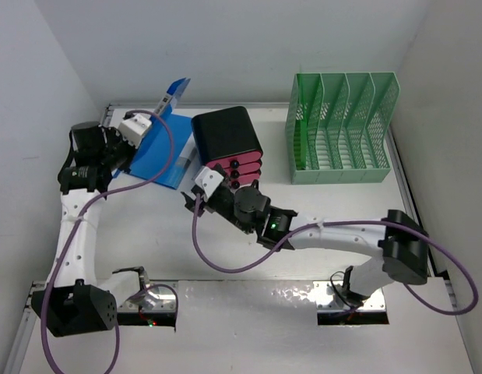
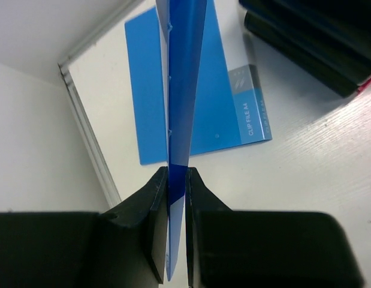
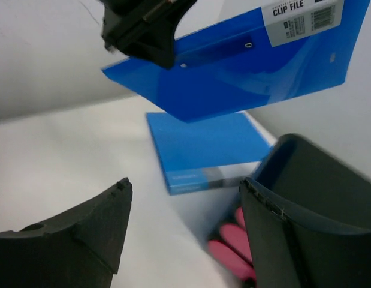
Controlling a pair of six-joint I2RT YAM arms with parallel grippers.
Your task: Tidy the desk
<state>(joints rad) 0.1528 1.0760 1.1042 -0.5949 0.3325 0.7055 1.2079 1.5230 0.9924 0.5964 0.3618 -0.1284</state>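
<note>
The white desk (image 1: 147, 234) holds a blue clip file (image 1: 159, 152) lying flat at the back left. My left gripper (image 1: 134, 150) is shut on the edge of a second blue clip file (image 1: 177, 89) and holds it raised above the flat one. In the left wrist view my left gripper (image 2: 176, 180) pinches the held file (image 2: 184, 72) edge-on, above the flat file (image 2: 221, 114). My right gripper (image 1: 195, 201) is open and empty, high over the desk beside the black box of pink drawers (image 1: 227, 144). The right wrist view shows the held file (image 3: 245, 66), the flat file (image 3: 203, 150) and the pink drawers (image 3: 233, 246).
A mint-green mesh file rack (image 1: 342, 128) stands at the back right. The silver rail (image 2: 89, 138) and the white wall run close to the left of the files. The black box (image 2: 311, 42) sits just right of the flat file.
</note>
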